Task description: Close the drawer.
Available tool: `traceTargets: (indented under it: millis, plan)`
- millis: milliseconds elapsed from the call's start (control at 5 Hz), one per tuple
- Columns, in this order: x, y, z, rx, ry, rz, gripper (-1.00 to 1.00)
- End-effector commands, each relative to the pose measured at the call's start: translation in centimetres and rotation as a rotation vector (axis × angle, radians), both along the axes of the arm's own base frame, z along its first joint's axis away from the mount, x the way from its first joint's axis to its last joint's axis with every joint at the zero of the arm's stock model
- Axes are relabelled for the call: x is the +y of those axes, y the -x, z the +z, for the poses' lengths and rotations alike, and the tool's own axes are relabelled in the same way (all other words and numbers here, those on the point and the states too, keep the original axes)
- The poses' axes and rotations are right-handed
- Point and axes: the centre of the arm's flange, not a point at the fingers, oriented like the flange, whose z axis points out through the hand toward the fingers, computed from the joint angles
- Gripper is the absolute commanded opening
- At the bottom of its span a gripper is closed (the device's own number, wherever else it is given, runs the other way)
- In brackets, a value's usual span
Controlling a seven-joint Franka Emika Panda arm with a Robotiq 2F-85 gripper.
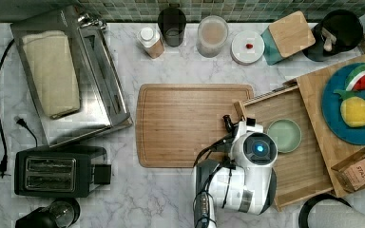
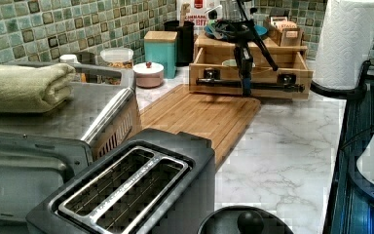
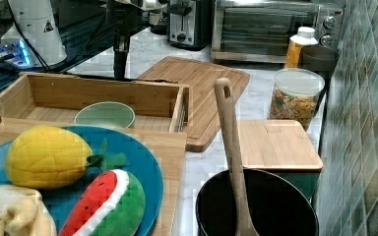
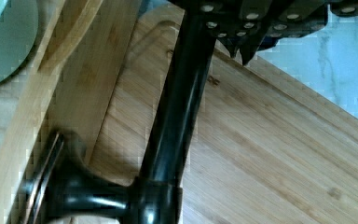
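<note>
The drawer (image 1: 262, 98) is a shallow bamboo tray pulled out from under the wooden box, with a pale green bowl (image 1: 284, 135) inside. Its black bar handle (image 2: 272, 87) runs across the front, over the edge of the cutting board (image 1: 185, 123). My gripper (image 2: 246, 90) hangs straight down at the bar, on the cutting-board side. In the wrist view the handle (image 4: 177, 107) passes right beside my gripper (image 4: 241, 52), whose tips are together with nothing between them. From the right view, my gripper (image 3: 120, 72) stands just beyond the drawer's front wall (image 3: 103, 93).
The box top (image 1: 313, 95) carries a blue plate (image 1: 335, 114) of toy fruit. A toaster (image 1: 57, 171) and toaster oven (image 1: 90, 76) stand at the top view's left. Jars (image 1: 212, 35), a teal box (image 1: 287, 35) and a black pot (image 1: 340, 31) line the back wall. A paper towel roll (image 2: 348, 44) stands near the drawer.
</note>
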Motion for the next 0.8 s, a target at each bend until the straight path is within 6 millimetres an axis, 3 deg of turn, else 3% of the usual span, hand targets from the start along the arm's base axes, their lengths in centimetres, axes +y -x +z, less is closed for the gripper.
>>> traceTargets:
  millis: [200,400,800]
  plan:
    - [-16.5,-4.6,5.1,-0.184,0.045,-0.091,-1.00]
    - [-19.2,-5.5,4.6,-0.259,0.051,-0.066,-1.00]
    - [-22.5,-6.9,6.8,-0.297,0.151,-0.090,-1.00]
